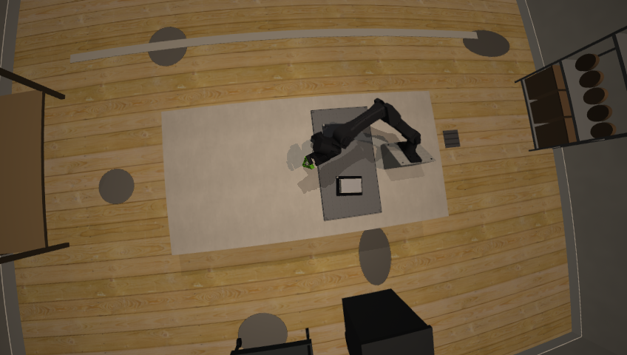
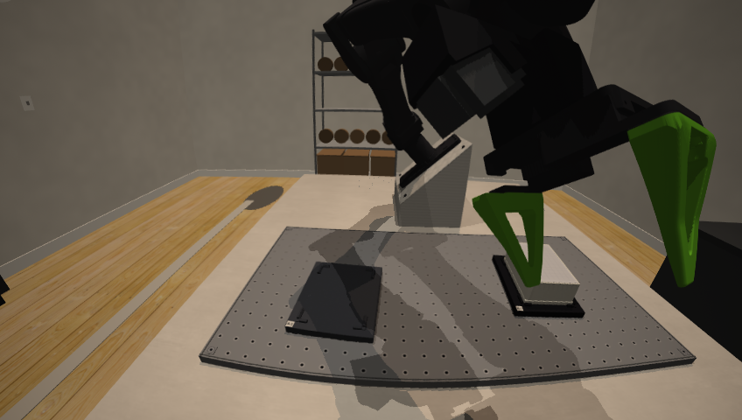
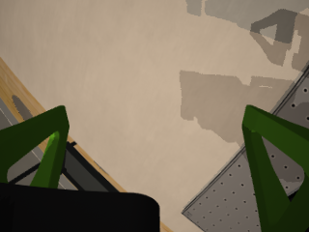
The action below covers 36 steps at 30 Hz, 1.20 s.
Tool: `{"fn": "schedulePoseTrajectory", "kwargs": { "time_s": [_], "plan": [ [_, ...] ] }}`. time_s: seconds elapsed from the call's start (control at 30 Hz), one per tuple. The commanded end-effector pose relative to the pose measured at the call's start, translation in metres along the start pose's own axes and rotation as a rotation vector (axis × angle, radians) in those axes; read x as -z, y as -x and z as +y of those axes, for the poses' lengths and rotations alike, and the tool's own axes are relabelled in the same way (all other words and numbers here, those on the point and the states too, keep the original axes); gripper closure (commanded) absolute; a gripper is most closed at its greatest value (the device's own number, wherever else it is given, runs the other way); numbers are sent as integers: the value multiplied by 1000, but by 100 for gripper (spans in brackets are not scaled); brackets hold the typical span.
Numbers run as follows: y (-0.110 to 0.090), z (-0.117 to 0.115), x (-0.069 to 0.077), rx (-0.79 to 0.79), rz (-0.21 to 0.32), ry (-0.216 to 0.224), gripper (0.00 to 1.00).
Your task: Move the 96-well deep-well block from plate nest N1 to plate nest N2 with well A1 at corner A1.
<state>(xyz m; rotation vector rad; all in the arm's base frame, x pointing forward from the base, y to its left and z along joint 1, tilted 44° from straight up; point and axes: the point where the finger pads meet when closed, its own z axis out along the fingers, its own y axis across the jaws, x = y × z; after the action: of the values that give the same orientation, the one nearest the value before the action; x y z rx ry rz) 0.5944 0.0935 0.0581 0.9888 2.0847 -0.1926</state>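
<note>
The white deep-well block (image 1: 350,186) (image 2: 556,265) sits on the black nest N1 (image 1: 338,186) (image 2: 551,313), looking flat and level. The nest's A1 label is at its front left corner in the exterior view; the block's own A1 mark is too small to read. The nest N2 (image 2: 318,294) is empty, with low corner locators; in the top view the arm mostly hides it. My gripper (image 1: 307,163) (image 2: 607,284) (image 3: 155,115) is open and empty, with green fingers pointing down and tilted. It is above the table just off the board's edge, and one finger partly covers the block in the exterior view.
The perforated board (image 1: 352,208) (image 2: 260,332) (image 3: 227,193) carries both nests on the pale table (image 1: 219,184). The arm's wedge-shaped base (image 1: 393,158) (image 2: 431,202) stands behind the board. A black cabinet (image 1: 387,325) stands on the floor beyond the table.
</note>
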Motion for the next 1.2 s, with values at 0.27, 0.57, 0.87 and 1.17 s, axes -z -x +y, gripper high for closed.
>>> {"fn": "schedulePoseTrajectory", "kwargs": {
  "time_s": [0.27,0.57,0.87,1.17],
  "plan": [
    [-52,-7,11,156,60,-36,0],
    [-83,-27,14,237,93,-76,0],
    [-114,-51,16,426,175,-168,0],
    [-153,-73,13,584,239,-240,0]
  ]
}}
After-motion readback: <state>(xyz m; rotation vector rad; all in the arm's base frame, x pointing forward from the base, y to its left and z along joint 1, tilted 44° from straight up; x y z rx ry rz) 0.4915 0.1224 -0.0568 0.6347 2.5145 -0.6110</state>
